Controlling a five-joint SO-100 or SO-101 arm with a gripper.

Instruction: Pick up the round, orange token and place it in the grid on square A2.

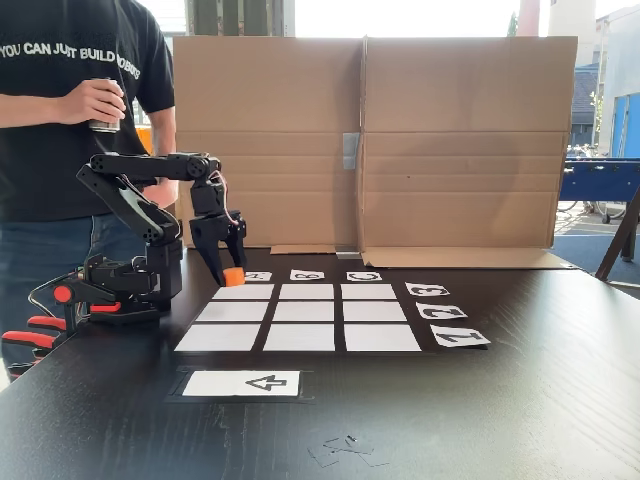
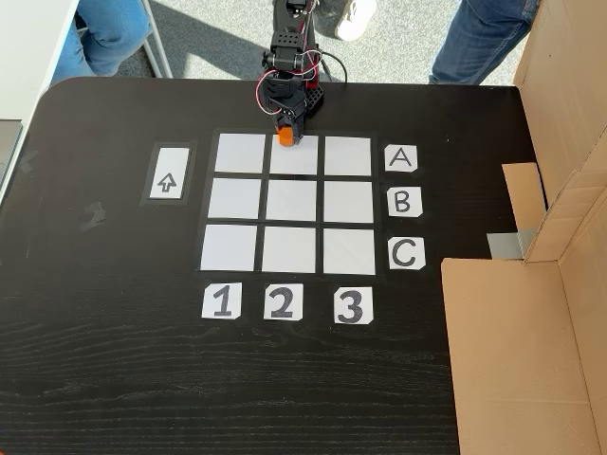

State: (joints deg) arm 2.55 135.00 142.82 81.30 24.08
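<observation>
1. The arm stands at the edge of a black table (image 1: 520,400), bent over so that its gripper (image 1: 228,272) points down at the grid (image 1: 300,318); seen from above, the gripper (image 2: 286,128) sits at the top edge of the grid (image 2: 294,204)
2. The fingers are closed on the orange token (image 1: 233,276), which shows as a bright block between the finger ends; from above the token (image 2: 285,136) lies over the upper edge of the middle cell of the top row
3. That cell is square A2 (image 2: 294,157): it is in the row beside the A card (image 2: 401,157) and the column above the 2 card (image 2: 283,302). Whether the token touches the paper or hangs just over it cannot be told
4. In the side view the token sits at the far left corner of the grid, near the small letter cards
5. A white strip with a black arrow (image 1: 242,383) lies apart from the grid on the near side; from above the same strip (image 2: 168,174) is left of the grid
6. A cardboard screen (image 1: 370,140) stands behind the table, and a person in a black shirt holds a can (image 1: 104,110) behind the arm
</observation>
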